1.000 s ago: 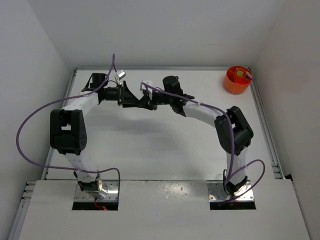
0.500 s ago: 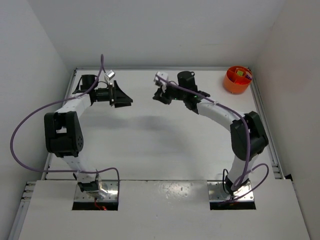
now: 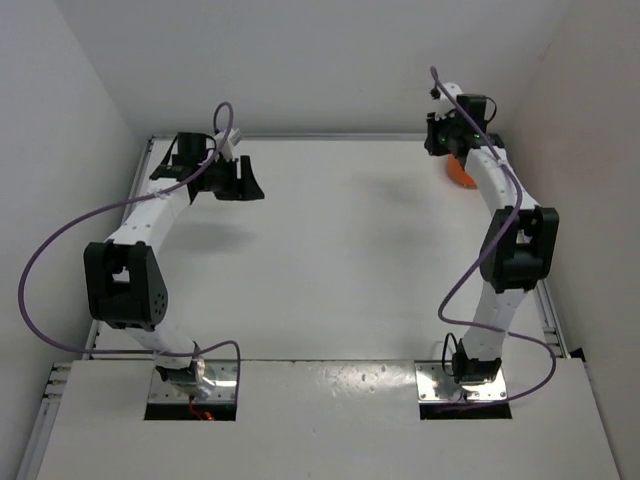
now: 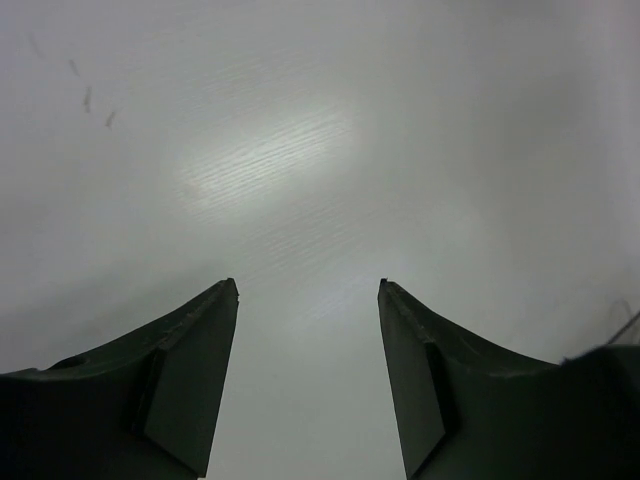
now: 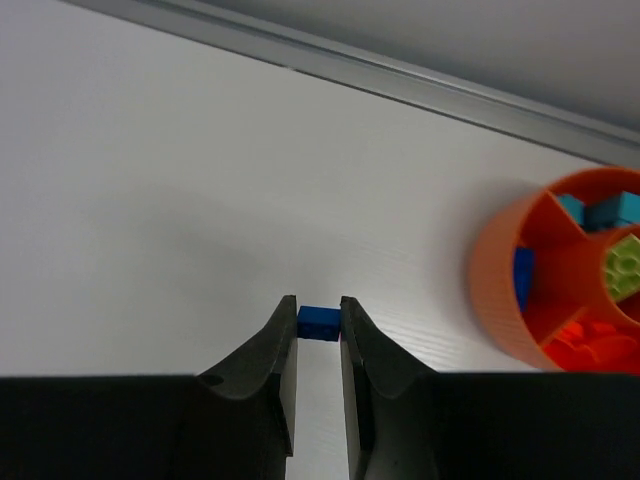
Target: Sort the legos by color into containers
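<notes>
The right jaws pinch a small blue lego between their tips near the round orange container at the white counter's far right corner, while the left jaws stand open over bare counter.

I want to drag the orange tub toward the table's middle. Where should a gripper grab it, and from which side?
Grip the orange tub by its outer wall at the rim, coming straight down: one finger inside a compartment, one outside. It stands upright and open-topped, and its round body looks too wide to pinch across. The right gripper must first drop its blue brick.
</notes>
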You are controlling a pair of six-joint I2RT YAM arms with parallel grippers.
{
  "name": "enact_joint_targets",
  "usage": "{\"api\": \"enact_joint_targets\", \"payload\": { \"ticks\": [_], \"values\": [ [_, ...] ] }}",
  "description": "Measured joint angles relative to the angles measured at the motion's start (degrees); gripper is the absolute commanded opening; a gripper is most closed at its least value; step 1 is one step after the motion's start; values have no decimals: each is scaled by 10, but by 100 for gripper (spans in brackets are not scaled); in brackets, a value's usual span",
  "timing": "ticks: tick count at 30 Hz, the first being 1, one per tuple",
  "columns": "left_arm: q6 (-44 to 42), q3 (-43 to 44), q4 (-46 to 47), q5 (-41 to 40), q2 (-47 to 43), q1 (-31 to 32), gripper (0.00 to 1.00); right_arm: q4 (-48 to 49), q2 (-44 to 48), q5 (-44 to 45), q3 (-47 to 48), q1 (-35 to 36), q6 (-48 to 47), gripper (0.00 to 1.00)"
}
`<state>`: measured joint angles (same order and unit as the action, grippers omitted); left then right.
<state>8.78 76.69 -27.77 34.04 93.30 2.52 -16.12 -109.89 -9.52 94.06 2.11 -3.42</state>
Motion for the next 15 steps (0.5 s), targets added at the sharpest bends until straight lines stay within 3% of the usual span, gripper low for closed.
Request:
{"api": "enact_joint_targets", "payload": {
  "ticks": [6,15],
  "values": [
    [0,7,-16,-71,24,2,63,-34,-84,58,74,-55,35,0],
    [-8,24,-32,-111,34,2,63,-47,-159,95,116,-84,78,0]
  ]
}}
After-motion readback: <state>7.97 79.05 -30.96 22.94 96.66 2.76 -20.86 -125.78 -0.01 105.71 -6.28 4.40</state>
